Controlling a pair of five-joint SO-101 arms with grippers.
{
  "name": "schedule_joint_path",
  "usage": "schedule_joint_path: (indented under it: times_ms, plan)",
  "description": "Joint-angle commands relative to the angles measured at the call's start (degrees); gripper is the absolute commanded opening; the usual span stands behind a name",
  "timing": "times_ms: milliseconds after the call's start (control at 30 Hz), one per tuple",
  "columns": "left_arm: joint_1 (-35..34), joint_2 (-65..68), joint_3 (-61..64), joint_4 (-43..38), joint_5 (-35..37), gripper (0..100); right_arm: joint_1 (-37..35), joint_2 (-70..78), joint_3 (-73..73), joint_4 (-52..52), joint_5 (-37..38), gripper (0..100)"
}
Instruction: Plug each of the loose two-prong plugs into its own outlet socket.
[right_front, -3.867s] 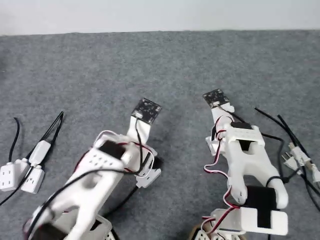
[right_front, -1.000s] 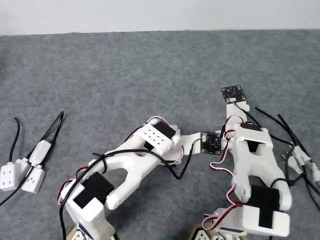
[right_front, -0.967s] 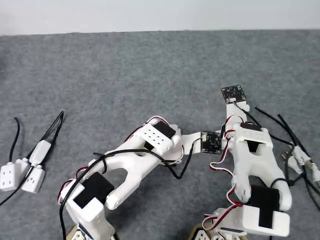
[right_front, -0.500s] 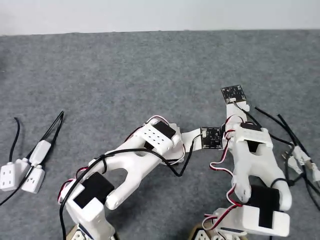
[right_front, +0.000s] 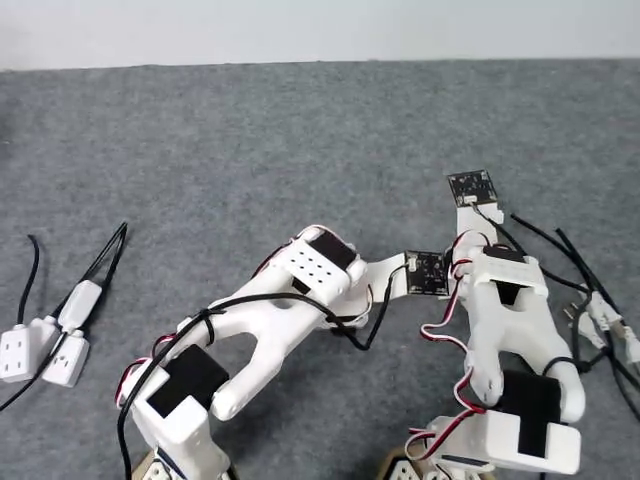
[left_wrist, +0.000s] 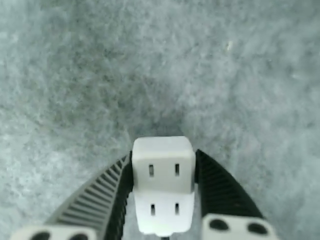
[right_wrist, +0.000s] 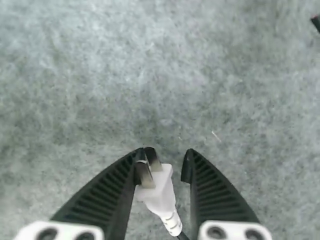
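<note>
My left gripper (left_wrist: 162, 155) is shut on a white outlet socket block (left_wrist: 163, 172), whose two pairs of slots face the camera, just above the grey carpet. A white two-prong plug (right_wrist: 159, 189) sits in my right gripper (right_wrist: 164, 152), which is partly open around it, with the metal prongs (right_wrist: 148, 167) pointing outward and leaning toward one finger. In the high view the left arm (right_front: 300, 290) stretches across to the right, and its wrist board (right_front: 426, 272) lies close beside the right arm (right_front: 505, 310). The gripper bodies hide both grippers' fingers there.
Two more white socket blocks (right_front: 40, 352) with black cords lie at the far left of the carpet (right_front: 300, 140). Loose white plugs (right_front: 598, 318) and tangled black cords lie at the right edge. The far half of the carpet is bare.
Since the oldest frame the left arm has swung from the left-centre across to the right arm. Over the last second its wrist drifted slightly farther right; the right wrist edged outward.
</note>
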Motion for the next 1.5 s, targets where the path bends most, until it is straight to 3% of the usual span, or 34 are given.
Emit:
schedule_joint_path:
  times_ms: [0, 333, 667, 933, 1100, 1233, 1333, 1467]
  plan:
    - [0.18, -0.62, -2.77, 1.41, -1.49, 25, 0.40, -0.66, -2.73, -1.10, -0.70, 17.7]
    - [-0.62, -0.70, -4.62, 1.67, -2.99, 26, 0.75, -0.75, -2.73, -1.10, -0.79, 17.7]
    - [-9.76, -0.79, -23.60, 17.32, -3.69, 23, 2.68, -5.05, 0.70, -4.70, -4.31, 17.7]
    - [-11.43, -0.70, -51.38, 30.68, 5.36, 23, 2.51, -5.85, 1.41, -5.32, -3.96, 17.8]
    - [-18.81, -0.70, -66.86, 34.46, 18.11, 23, 1.19, -4.44, 1.49, -6.64, -3.78, 17.9]
    - [-27.60, -0.79, -68.70, 34.73, 29.01, 23, 0.92, -3.65, 1.23, -6.29, -3.78, 18.0]
    - [-30.33, -4.40, -67.91, 34.73, 34.81, 23, 0.92, -3.65, 1.14, -6.29, -3.78, 18.0]
    - [-30.95, -14.77, -63.16, 34.64, 34.46, 23, 0.92, -3.82, -0.09, -5.05, -3.60, 18.0]
